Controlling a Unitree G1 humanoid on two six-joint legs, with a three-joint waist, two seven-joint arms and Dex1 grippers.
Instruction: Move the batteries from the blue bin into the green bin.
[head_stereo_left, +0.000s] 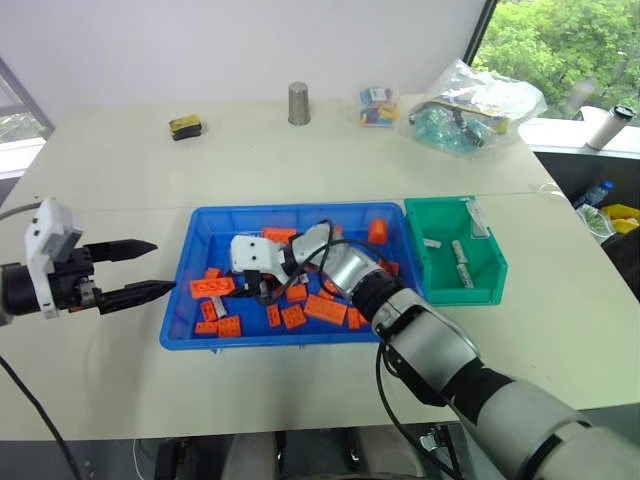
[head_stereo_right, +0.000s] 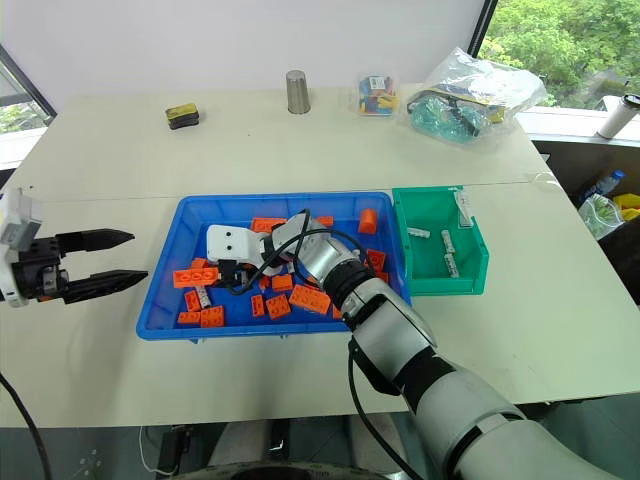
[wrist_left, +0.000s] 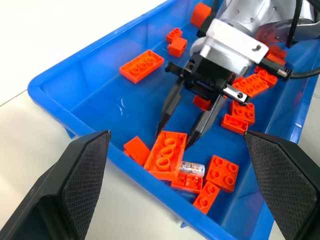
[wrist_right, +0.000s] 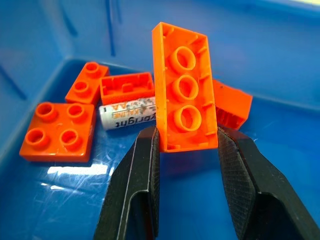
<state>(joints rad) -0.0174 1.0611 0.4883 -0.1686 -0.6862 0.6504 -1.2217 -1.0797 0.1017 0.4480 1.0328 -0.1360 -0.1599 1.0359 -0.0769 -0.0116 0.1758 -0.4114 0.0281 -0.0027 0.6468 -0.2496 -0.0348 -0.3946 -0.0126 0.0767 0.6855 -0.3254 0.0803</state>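
Observation:
One battery (wrist_right: 127, 114), silver-grey with pale markings, lies on the floor of the blue bin (head_stereo_left: 187, 268) among several orange bricks, near the bin's left front corner (wrist_left: 192, 168). My right gripper (wrist_right: 186, 135) reaches into the bin beside it. Its fingers are pressed on the two sides of a long orange brick (wrist_right: 185, 90), which stands tilted; they do not touch the battery. To the right of the blue bin stands the green bin (head_stereo_left: 456, 292), with batteries (head_stereo_left: 462, 252) in it. Left of the blue bin, my left gripper (head_stereo_left: 163, 267) hangs open and holds nothing.
At the back of the table are a metal cup (head_stereo_left: 299, 103), a small dark and yellow object (head_stereo_left: 185, 127), a box of coloured pieces (head_stereo_left: 379, 106) and a clear plastic bag (head_stereo_left: 470, 108). A table seam runs behind the bins.

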